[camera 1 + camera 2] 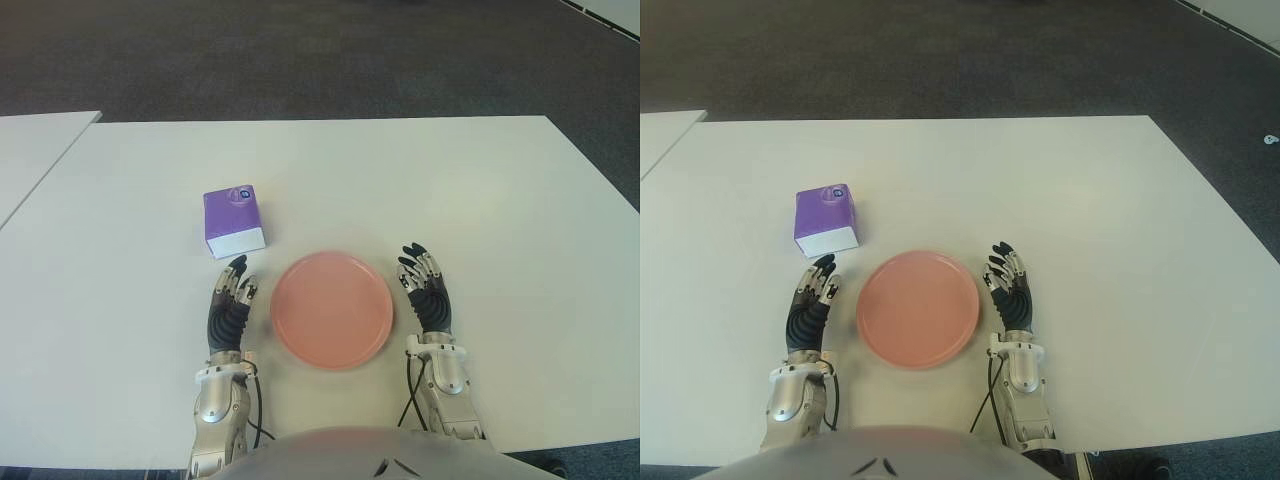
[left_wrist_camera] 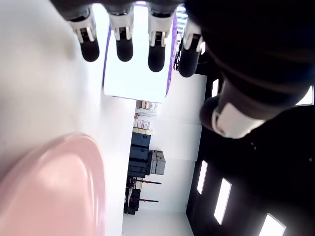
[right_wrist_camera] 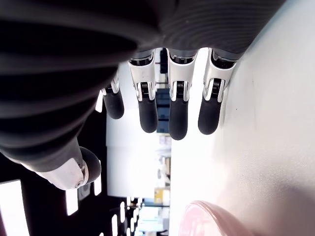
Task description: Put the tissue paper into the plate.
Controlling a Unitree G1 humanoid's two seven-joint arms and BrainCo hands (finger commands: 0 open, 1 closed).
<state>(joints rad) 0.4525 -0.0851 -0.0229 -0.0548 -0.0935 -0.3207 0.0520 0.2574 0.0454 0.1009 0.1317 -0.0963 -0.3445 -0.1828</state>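
Pink plate (image 1: 332, 310) sits on the white table (image 1: 500, 200), flanked by both hands. Left hand (image 1: 229, 308) just left of plate, palm facing it, fingers extended and relaxed, holding nothing. Right hand (image 1: 427, 288) just right of plate, same pose: fingers straight, slightly apart, empty. Purple tissue box (image 1: 235, 221) stands beyond the plate's left edge, just ahead of the left fingertips (image 2: 124, 49), not touching.
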